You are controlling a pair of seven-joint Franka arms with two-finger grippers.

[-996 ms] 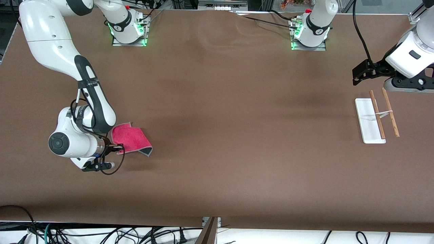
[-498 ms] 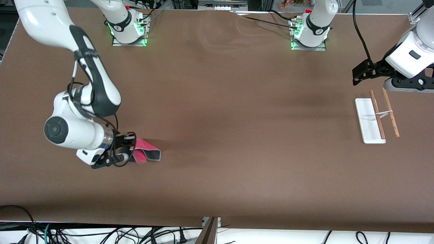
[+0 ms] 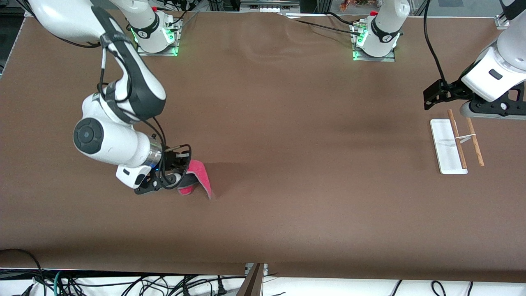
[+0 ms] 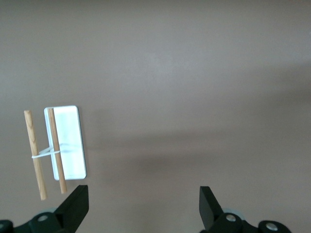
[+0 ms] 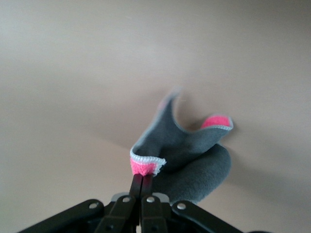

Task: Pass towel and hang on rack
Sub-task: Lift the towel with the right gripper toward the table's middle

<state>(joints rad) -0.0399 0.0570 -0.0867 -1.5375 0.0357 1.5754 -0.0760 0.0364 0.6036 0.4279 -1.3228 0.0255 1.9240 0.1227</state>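
The towel (image 3: pixel 199 180), pink-red on one face and dark grey on the other, hangs folded from my right gripper (image 3: pixel 182 176) above the table toward the right arm's end. In the right wrist view the right gripper (image 5: pixel 142 180) is shut on a pink corner of the towel (image 5: pixel 194 155), whose grey face shows. The rack (image 3: pixel 455 142) stands toward the left arm's end, a white base with two brown rods. My left gripper (image 3: pixel 491 110) hovers by the rack on the side farther from the front camera. In the left wrist view the left gripper (image 4: pixel 144 206) is open and empty, with the rack (image 4: pixel 54 150) off to one side.
The brown table (image 3: pixel 287 123) is bare between the towel and the rack. Both arm bases (image 3: pixel 156 37) stand along the edge farthest from the front camera. Cables hang below the table's near edge.
My right gripper has lifted the towel off the table and carried it toward the table's middle; the towel now hangs folded. The left arm has shifted slightly by the rack.
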